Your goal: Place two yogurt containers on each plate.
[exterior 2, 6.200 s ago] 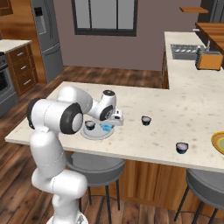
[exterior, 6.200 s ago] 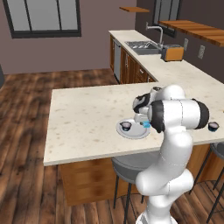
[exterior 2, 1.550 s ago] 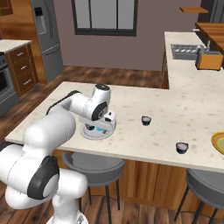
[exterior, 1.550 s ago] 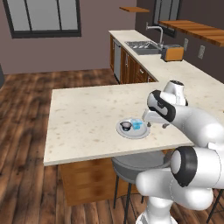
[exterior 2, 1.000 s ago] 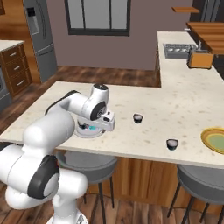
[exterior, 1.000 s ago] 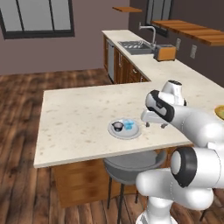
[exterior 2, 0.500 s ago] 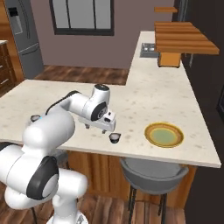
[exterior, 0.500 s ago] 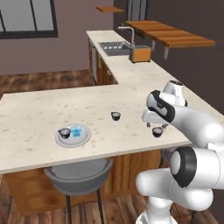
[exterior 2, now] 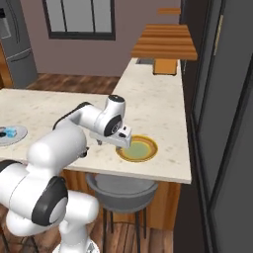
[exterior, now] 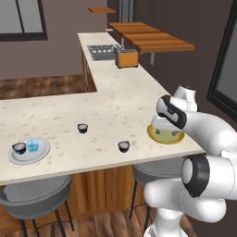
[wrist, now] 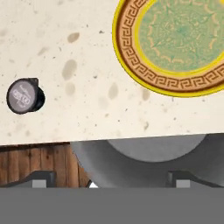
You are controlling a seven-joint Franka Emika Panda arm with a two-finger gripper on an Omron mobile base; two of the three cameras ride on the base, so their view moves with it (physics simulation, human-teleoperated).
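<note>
Left base view: yellow plate [exterior: 165, 134] half hidden behind hand [exterior: 165, 127]; finger spread unclear. Two dark cups [exterior: 123, 146] loose on worktop [exterior: 106, 99], one more on grey plate [exterior: 28, 150].
Right base view: hand [exterior 2: 118, 141] low at plate's edge [exterior 2: 138, 148].
Hand view: plate [wrist: 175, 43] cut off; one cup [wrist: 25, 96] alongside.

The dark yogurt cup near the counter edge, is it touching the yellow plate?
Apart. The hand view shows bare counter between the dark yogurt cup and the yellow plate; the left base view shows the same gap.
</note>
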